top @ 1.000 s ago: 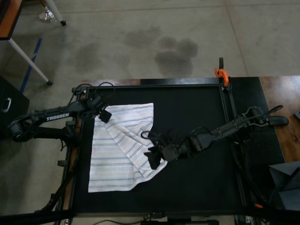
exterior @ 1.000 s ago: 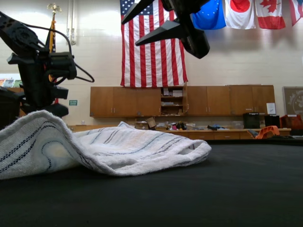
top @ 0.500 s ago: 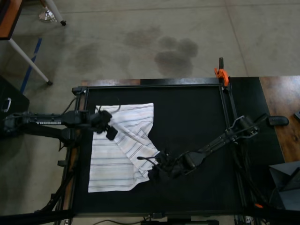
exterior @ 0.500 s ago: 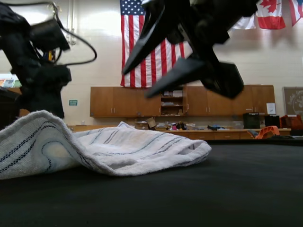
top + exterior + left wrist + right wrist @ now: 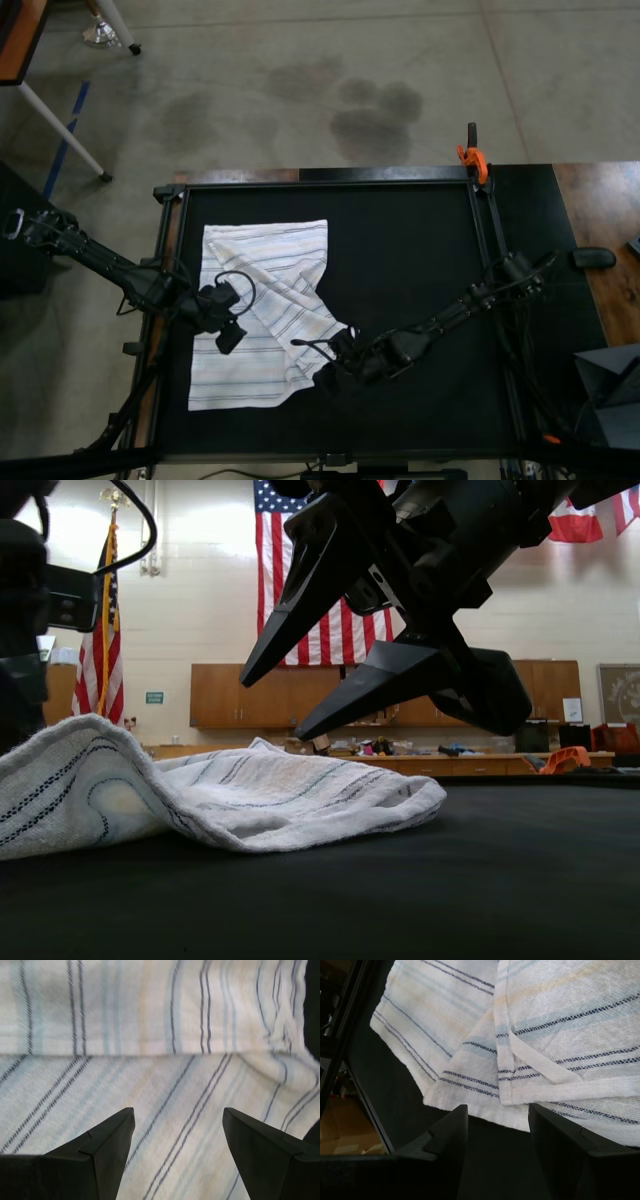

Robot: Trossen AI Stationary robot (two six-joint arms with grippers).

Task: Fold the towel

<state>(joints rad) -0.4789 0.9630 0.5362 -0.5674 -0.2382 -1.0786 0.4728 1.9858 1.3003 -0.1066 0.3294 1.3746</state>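
Table: black mat table point(image 5: 420, 230), concrete floor around it.
Towel: the towel point(image 5: 260, 320) lies at the mat's 9 o'clock side, partly folded.
Left tool point(image 5: 226, 328): released, above the towel.
Right tool point(image 5: 332, 368): released, at the towel's 4 o'clock corner.
Room: American flag point(image 5: 325, 600) on the wall, wooden cabinets point(image 5: 250, 695) below.

In the top view, the left gripper point(image 5: 228, 335) has swung from the towel's point(image 5: 262, 310) far corner at the top of that view down to its middle, near the towel's left edge, and its arm now stretches out low across the surface's point(image 5: 420, 230) left rim. The right gripper point(image 5: 325, 378) has shifted only slightly near the towel's lower right corner. In the exterior view it has dropped lower and looms larger, fingers point(image 5: 400, 675) spread just above the cloth.
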